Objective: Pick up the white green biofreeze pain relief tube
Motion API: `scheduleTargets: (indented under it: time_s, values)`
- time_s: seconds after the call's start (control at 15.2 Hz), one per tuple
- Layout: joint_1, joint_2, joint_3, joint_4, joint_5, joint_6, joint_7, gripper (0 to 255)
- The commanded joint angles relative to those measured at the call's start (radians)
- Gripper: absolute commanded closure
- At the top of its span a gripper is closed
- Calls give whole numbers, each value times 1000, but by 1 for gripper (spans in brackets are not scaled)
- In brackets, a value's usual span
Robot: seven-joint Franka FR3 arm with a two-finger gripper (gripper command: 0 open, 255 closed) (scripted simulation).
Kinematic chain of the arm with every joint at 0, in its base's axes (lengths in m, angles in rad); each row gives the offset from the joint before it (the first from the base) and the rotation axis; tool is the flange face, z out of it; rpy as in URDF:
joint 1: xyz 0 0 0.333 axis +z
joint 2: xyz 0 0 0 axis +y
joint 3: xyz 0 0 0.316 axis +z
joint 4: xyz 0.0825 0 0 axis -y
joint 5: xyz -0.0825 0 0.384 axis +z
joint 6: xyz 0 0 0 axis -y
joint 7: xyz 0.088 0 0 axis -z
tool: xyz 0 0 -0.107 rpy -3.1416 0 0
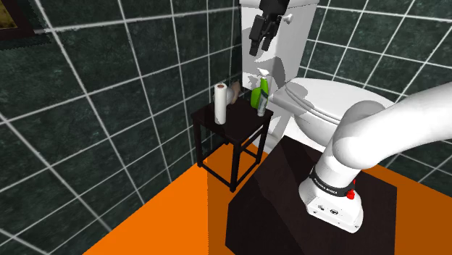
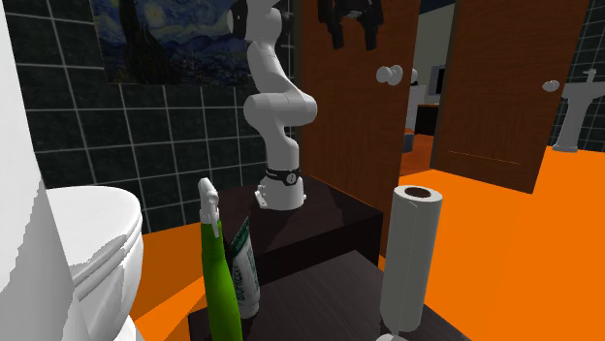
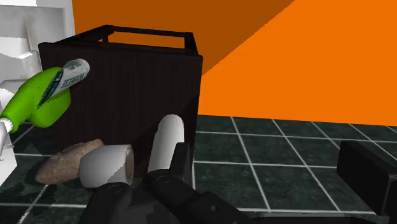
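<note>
Dark side table [image 1: 243, 124] by toilet [image 1: 326, 105], dark tile walls [image 1: 109, 109], orange floor [image 1: 166, 217]. Tube [image 2: 244, 276] on it; gripper [image 2: 354, 41] spread, well above.

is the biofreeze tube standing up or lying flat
Standing: the biofreeze tube is on end, slightly tilted, beside the green spray bottle.

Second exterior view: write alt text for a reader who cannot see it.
A white-green tube stands on a dark table beside a green spray bottle, with an upright white paper roll to their right. Behind, the white arm rises from its dark stand, black gripper open high above; a white toilet sits at left.
</note>
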Motion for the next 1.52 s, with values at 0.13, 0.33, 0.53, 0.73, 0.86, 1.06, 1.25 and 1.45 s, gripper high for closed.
scheduleTargets:
  time_s: [0.13,0.33,0.53,0.73,0.86,1.06,1.25,1.45]
  values:
    - [-20,62,-17,8,-6,23,15,0]
    - [-49,155,-45,24,-13,54,38,0]
    - [-76,249,-74,44,-18,81,59,0]
    - [-101,342,-104,67,-19,105,79,0]
    - [-118,405,-124,84,-19,119,92,0]
    - [-143,498,-155,112,-14,137,109,0]
    - [-168,590,-186,142,-6,151,124,0]
    - [-194,682,-217,173,6,162,138,0]
